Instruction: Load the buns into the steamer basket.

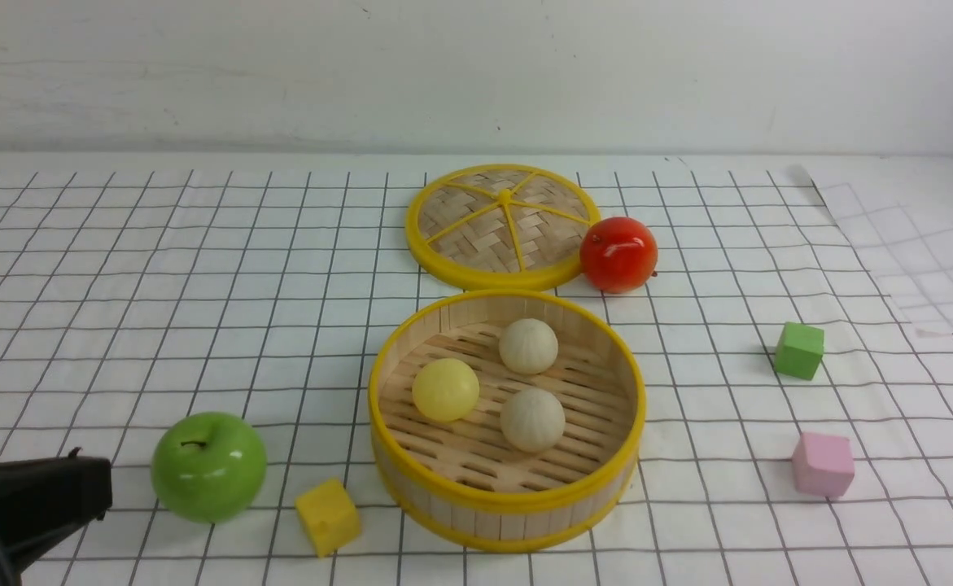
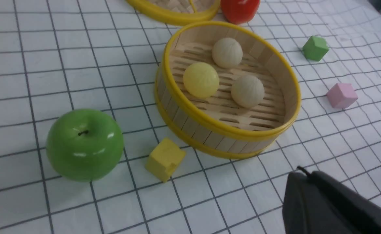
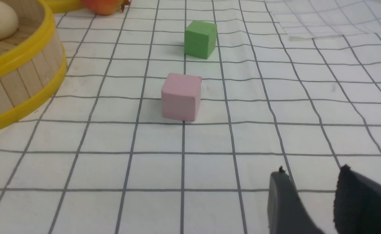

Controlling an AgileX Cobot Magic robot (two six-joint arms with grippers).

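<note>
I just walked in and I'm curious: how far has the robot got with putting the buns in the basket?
It looks finished. All three buns, the yellow bun and two white buns, lie on the slatted floor of the basket. Nothing is in hand: the left gripper is high above the table, holding nothing, and the right gripper is open over bare cloth. No bun is left outside.
</note>
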